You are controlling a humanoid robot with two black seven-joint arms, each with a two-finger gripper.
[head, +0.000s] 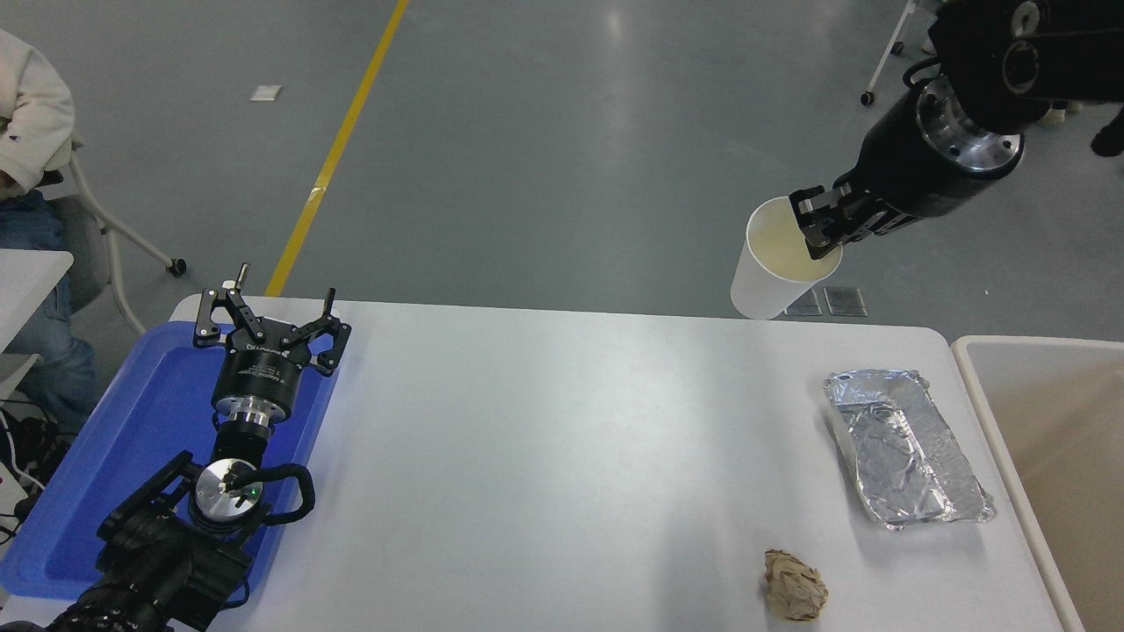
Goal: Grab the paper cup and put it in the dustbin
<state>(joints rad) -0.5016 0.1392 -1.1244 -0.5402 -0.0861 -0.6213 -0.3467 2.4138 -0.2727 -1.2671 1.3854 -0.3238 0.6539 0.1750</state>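
The right gripper pinches the right rim of the cup, one finger inside the cream interior and the other outside the wall. The cup hangs in the air, tilted, above the table's far edge and well clear of it. The bin sits at the table's right end, well apart from the cup. A foil tray lies near the bin, and a brown paper ball lies nearer the camera. The left gripper rests spread open over a blue tray at lower left.

The cup looks light, thin and easily crushed; a gentle rim pinch seems right. White lettering on the left gripper's body is too small to read.
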